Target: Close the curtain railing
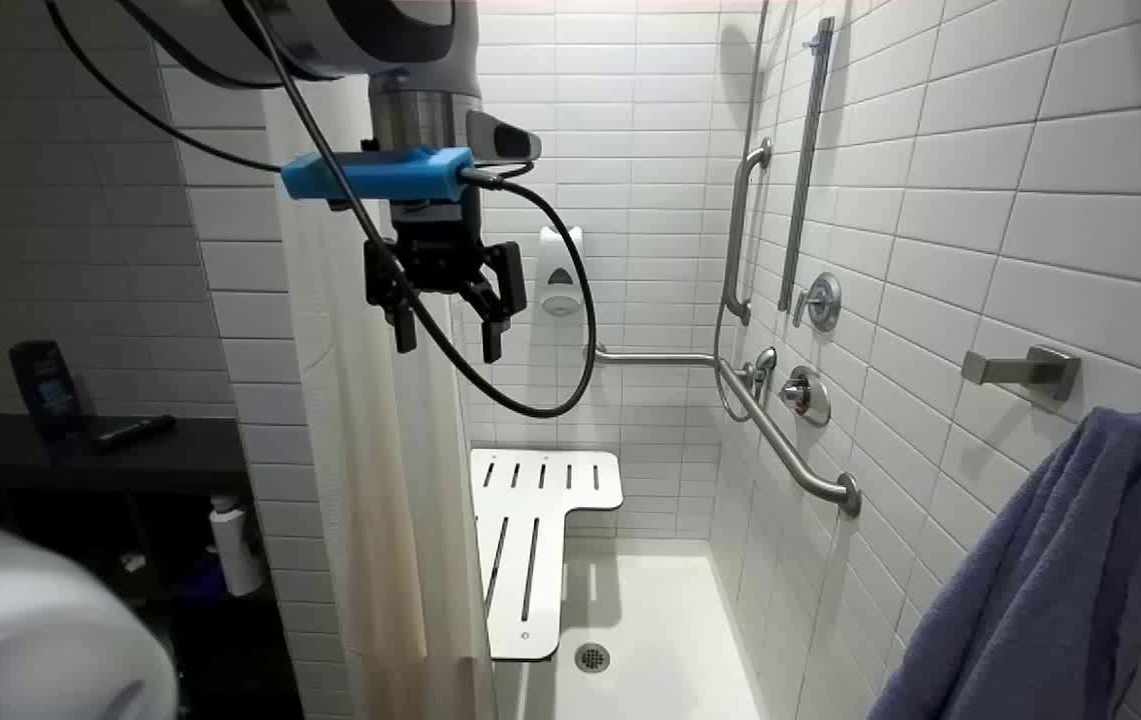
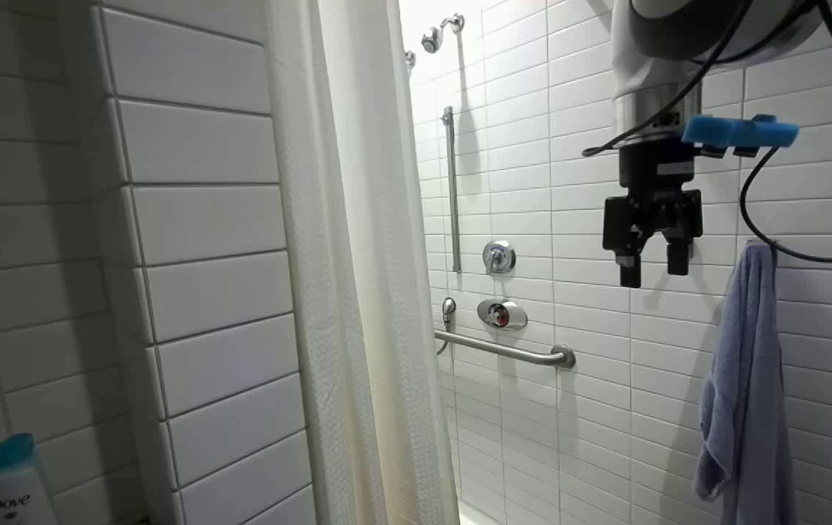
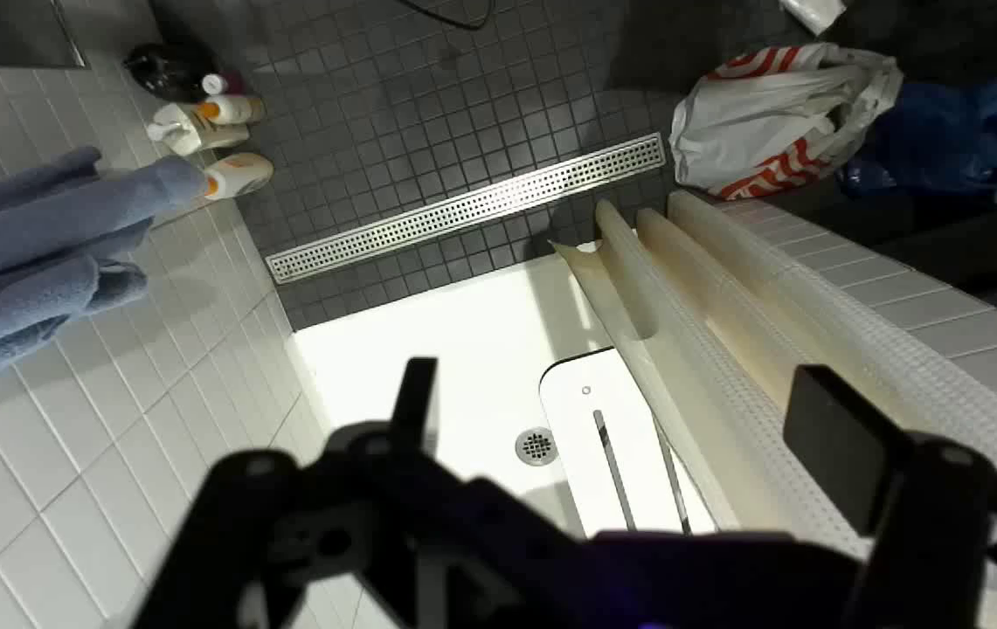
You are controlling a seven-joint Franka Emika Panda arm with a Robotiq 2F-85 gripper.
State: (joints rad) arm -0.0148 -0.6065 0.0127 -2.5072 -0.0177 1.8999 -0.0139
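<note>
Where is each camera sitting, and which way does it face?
Exterior view: outside the shower, facing its back wall; arm and open gripper show.
Exterior view: also outside, facing the side wall past the curtain; arm and gripper show.
Wrist view: on the wrist, looking down at the round drain; gripper fingers show.
Both exterior views share curtain, towel and gripper.

Curtain (image 2: pixel 364 292): textured cloth; towel (image 2: pixel 744 379): rough cloth; grab bar (image 2: pixel 501 348): metal.

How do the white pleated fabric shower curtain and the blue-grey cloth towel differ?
The shower curtain is white; the towel is blue-grey. The curtain is taller than the towel. The curtain falls in long vertical pleats; the towel bunches in loose folds. Both are hanging fabric.
</note>
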